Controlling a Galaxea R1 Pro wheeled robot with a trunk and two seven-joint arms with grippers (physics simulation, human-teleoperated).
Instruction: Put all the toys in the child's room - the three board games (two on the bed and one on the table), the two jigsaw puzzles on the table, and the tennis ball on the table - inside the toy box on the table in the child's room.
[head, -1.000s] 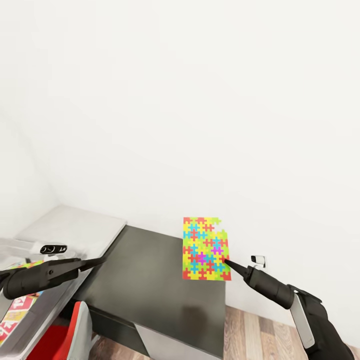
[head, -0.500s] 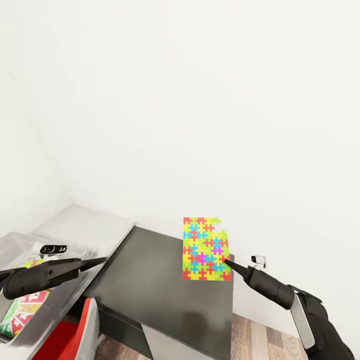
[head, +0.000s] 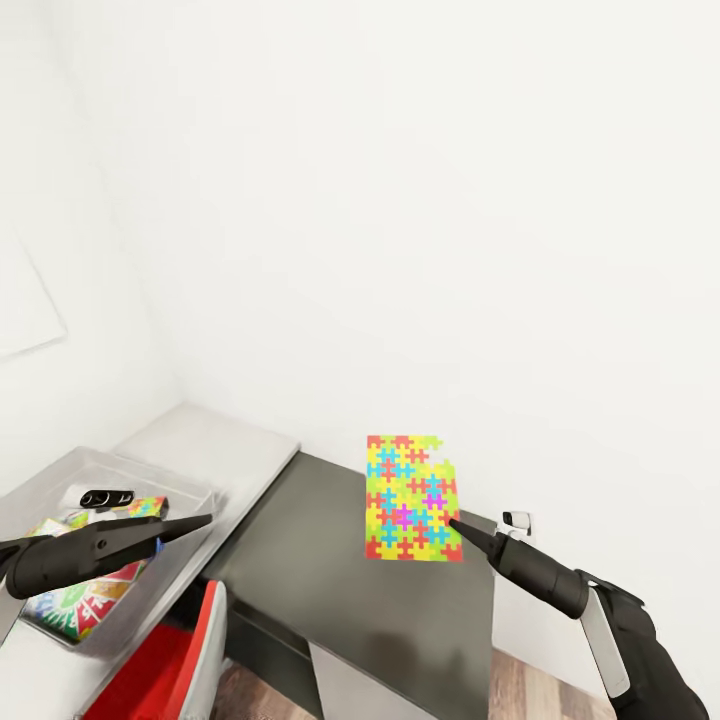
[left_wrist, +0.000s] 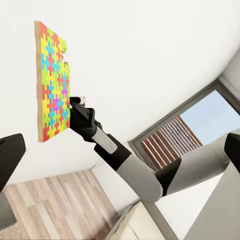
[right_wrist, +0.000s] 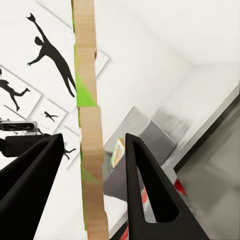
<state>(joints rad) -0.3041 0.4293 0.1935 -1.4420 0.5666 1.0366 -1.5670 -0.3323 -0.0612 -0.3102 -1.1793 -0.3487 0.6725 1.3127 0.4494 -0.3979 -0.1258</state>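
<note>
- Right gripper (head: 455, 524): raised above the dark cabinet (head: 370, 590), jaws clamped on the lower corner of a jigsaw puzzle (head: 412, 497).
- Jigsaw puzzle: flat board printed with red, yellow, green, blue and magenta pieces; held upright in the air in front of the white wall (head: 450, 220), clear of the cabinet top. Seen edge-on between the two dark fingers (right_wrist: 150, 190) in the right wrist view, as a tan strip with green patches (right_wrist: 90, 125).
- Left gripper (head: 195, 523): extended over the near corner of the toy box (head: 195, 495), carrying nothing; fingertips close together in the head view, though the left wrist view shows the two fingers (left_wrist: 10, 160) at opposite edges of the frame, so the jaw state cannot be told.
- Toy box: grey, low-walled, resting on the pale grey table (head: 225, 440), at the left of the head view.
- Contents of toy box: a green, white and red board game (head: 85, 595) lying flat, partly covered by the left arm; a smaller colourful box (head: 148, 506) near the far wall.
- Red chair (head: 165, 655): below the front edge of the table.
- Wood-plank floor (head: 530, 685): visible beside the cabinet.
</note>
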